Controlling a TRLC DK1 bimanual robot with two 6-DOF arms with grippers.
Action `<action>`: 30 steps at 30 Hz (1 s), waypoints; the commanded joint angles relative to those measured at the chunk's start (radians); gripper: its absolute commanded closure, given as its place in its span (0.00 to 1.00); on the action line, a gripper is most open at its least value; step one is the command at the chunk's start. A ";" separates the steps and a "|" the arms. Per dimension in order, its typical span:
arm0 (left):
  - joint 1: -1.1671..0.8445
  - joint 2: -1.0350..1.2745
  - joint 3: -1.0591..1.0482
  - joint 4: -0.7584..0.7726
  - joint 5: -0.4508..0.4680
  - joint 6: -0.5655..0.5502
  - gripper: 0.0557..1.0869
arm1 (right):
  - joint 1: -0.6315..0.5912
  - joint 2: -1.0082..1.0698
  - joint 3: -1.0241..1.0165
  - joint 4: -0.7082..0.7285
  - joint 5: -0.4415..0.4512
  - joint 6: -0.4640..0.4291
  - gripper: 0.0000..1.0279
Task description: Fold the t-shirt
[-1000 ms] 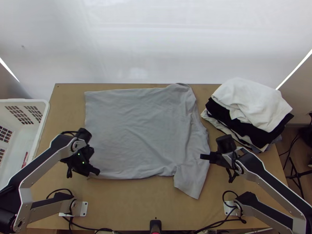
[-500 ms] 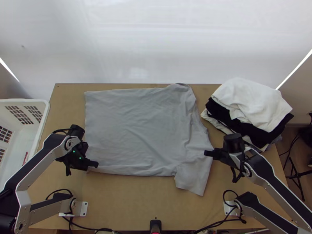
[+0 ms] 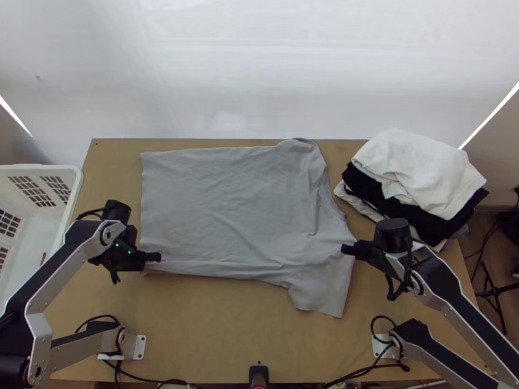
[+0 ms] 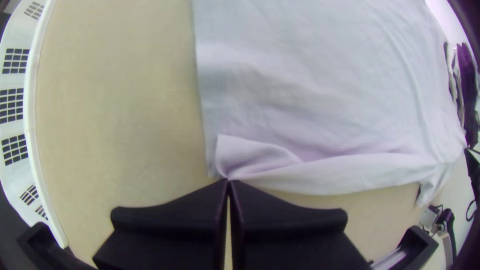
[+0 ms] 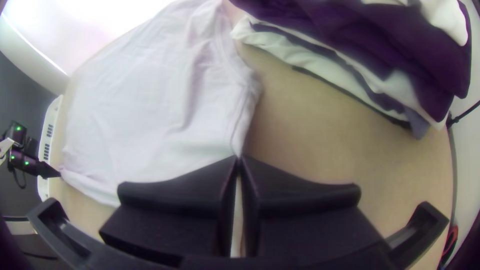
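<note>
Across wooden table (image 3: 214, 330), grey t-shirt (image 3: 227, 207), pinched by left hand (image 3: 157, 257), right hand (image 3: 344, 249)

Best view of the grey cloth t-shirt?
Top view: the grey cloth t-shirt lies mostly spread, outline nearly complete. Left wrist view: hem corner pinched in the black flat-fingered left tool. Right wrist view: shoulder in the matching right tool.

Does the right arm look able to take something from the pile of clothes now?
Probably yes, but not at once: the right gripper is shut on the T-shirt and would first have to let go. The pile lies near, with nothing visible standing between.
</note>
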 commanded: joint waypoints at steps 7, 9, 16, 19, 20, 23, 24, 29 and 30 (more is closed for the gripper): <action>0.052 0.073 0.074 0.059 -0.001 -0.096 0.96 | 0.002 0.087 0.093 0.080 0.009 -0.011 0.97; 0.055 0.084 0.098 0.059 -0.002 -0.099 0.96 | 0.000 0.116 0.117 0.097 0.011 -0.015 0.97; 0.064 0.089 0.217 0.010 -0.002 -0.130 0.96 | 0.000 0.165 0.209 0.105 0.024 -0.043 0.97; 0.067 0.026 0.304 -0.004 -0.001 -0.155 0.96 | -0.014 0.154 0.254 0.125 0.024 -0.049 0.97; 0.065 -0.011 0.344 -0.002 -0.001 -0.168 0.96 | -0.023 0.147 0.274 0.137 0.027 -0.049 0.97; 0.053 -0.078 0.499 -0.001 -0.001 -0.225 0.96 | -0.041 0.139 0.399 0.152 0.047 -0.055 0.97; 0.050 -0.086 0.560 -0.002 -0.001 -0.239 0.96 | -0.044 0.145 0.458 0.158 0.052 -0.061 0.97; 0.073 -0.082 0.813 0.080 -0.004 -0.297 0.96 | -0.093 0.209 0.725 0.235 0.058 -0.098 0.97; 0.082 -0.083 0.844 0.114 -0.007 -0.302 0.96 | -0.104 0.220 0.760 0.258 0.058 -0.106 0.97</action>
